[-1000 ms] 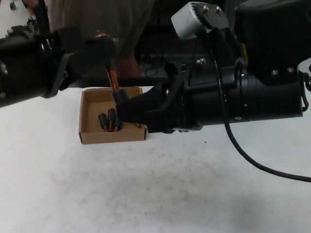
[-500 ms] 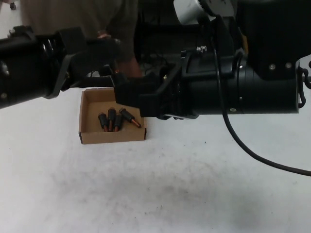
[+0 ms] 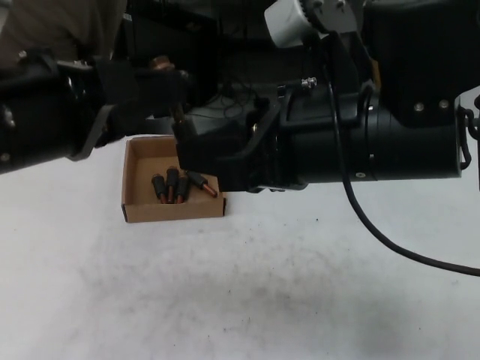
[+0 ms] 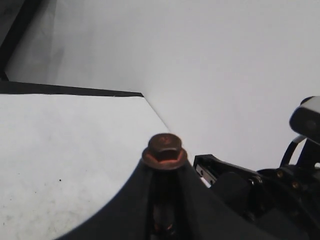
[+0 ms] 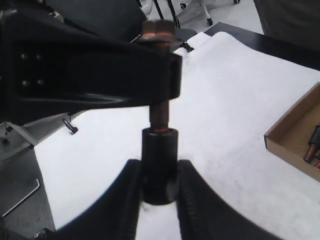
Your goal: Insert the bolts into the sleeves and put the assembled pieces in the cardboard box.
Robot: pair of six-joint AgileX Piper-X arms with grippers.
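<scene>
My left gripper (image 4: 162, 215) is shut on a copper bolt (image 4: 164, 150), hex head up; in the right wrist view the bolt (image 5: 159, 75) hangs from the left fingers (image 5: 100, 75). My right gripper (image 5: 159, 185) is shut on a black sleeve (image 5: 159, 165), upright, right under the bolt. The bolt's tip sits in the sleeve's mouth. In the high view both grippers meet above the back of the cardboard box (image 3: 136, 210), which holds several assembled pieces (image 3: 177, 185).
The white bench (image 3: 262, 285) spreads in front of the box. A hex key (image 5: 20, 197) lies on a dark surface beside the bench. A cable (image 3: 390, 240) trails from the right arm over the bench.
The right gripper with the sleeve has risen from the box up to the bolt. The bolt's shank, bare a second ago, now enters the sleeve. A fourth piece shows in the box.
</scene>
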